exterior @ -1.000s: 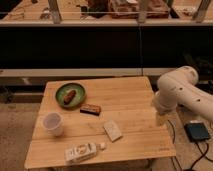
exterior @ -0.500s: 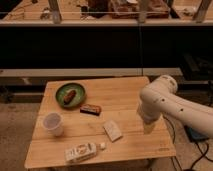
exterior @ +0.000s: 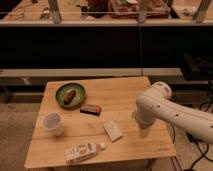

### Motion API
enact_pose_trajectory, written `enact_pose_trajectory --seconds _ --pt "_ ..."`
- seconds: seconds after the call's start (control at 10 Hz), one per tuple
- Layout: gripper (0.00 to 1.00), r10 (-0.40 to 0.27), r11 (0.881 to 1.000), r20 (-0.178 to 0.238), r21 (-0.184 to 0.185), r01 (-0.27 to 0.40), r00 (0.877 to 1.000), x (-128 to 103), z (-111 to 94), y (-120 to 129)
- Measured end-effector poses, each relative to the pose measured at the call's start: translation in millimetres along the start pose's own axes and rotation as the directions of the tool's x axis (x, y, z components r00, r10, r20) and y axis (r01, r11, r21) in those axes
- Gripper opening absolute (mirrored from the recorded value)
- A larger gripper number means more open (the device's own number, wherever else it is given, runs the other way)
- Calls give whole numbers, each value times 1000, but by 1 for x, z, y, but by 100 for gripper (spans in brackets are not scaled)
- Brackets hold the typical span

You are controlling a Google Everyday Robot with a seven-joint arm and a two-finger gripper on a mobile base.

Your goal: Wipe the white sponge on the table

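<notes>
The white sponge [exterior: 113, 130] lies flat on the table [exterior: 122, 92], a little in front of the middle. My white arm reaches in from the right over the table's right side. My gripper [exterior: 142, 131] hangs down from the arm's end, just right of the sponge and apart from it. It holds nothing that I can see.
A green plate [exterior: 79, 90] with a brown piece of food sits at the back left. A dark brown wrapped bar [exterior: 91, 108] lies in front of it. A pale cup [exterior: 53, 123] stands at the left. A white printed carton [exterior: 82, 151] lies near the front edge. A dark counter runs behind the table.
My arm has swung left from the table's right edge toward the middle, and the gripper has come closer to the sponge. The objects on the table have not moved.
</notes>
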Motion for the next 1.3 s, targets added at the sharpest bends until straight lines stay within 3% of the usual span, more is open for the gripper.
enact_pose_trajectory --seconds 0.4,0.7,1.3 --pt "65 -38 999 27 2 38 999 -5 28 -5" --pt "65 -64 998 49 5 63 997 -25 54 -15" --pt "65 -73 997 72 7 73 995 -24 80 -31"
